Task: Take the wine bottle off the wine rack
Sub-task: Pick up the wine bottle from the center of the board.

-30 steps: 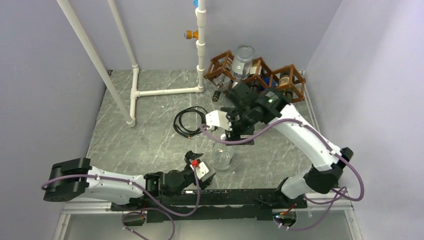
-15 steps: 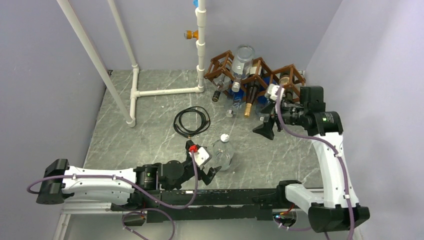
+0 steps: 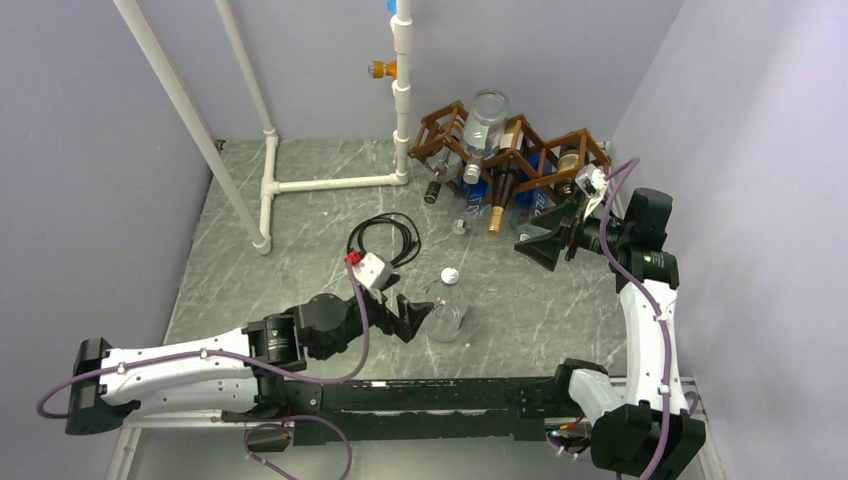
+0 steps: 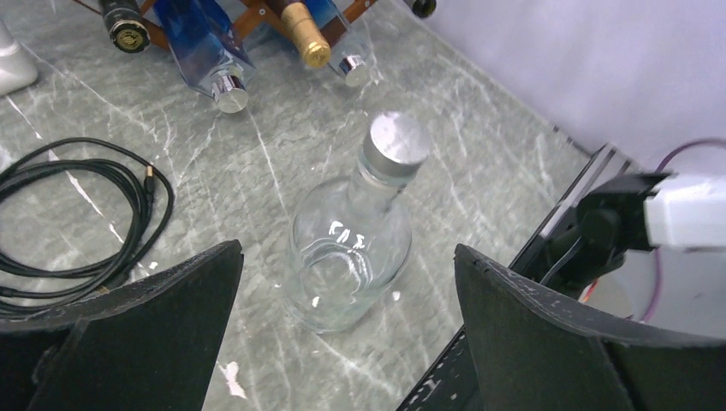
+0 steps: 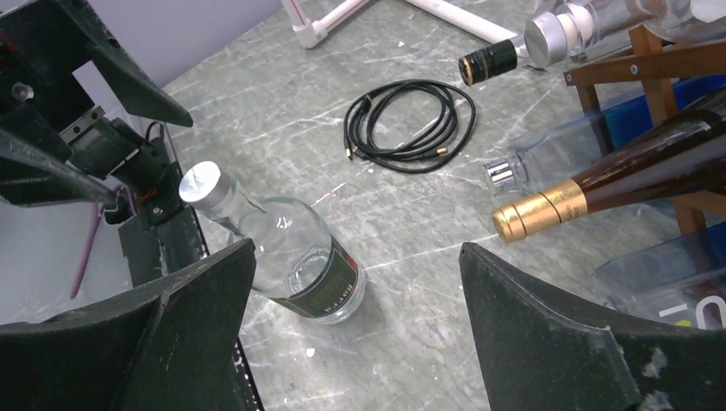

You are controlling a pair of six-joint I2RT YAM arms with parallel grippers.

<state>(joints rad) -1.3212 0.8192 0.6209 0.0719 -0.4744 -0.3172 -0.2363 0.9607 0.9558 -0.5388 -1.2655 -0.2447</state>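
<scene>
The wine bottle point(image 3: 446, 308), clear glass with a silver cap and a dark label, stands upright on the marble table, apart from the brown lattice wine rack point(image 3: 425, 135) at the back. My left gripper point(image 3: 408, 318) is open just left of it. In the left wrist view the bottle point(image 4: 351, 248) stands ahead between the spread fingers, untouched. My right gripper point(image 3: 548, 240) is open and empty in front of the rack's right end. It looks back across the table at the bottle point(image 5: 295, 257).
A dark bottle with a gold foil neck point(image 3: 497, 200), a blue bottle point(image 3: 478, 188) and a clear bottle point(image 3: 487, 120) lie in the rack. A black cable coil point(image 3: 383, 240) lies mid-table. White pipes point(image 3: 330, 183) stand back left. Walls close in on both sides.
My right arm has swung away from above the standing bottle to the right, near the rack's end. My left arm has risen, keeping its open gripper beside the bottle.
</scene>
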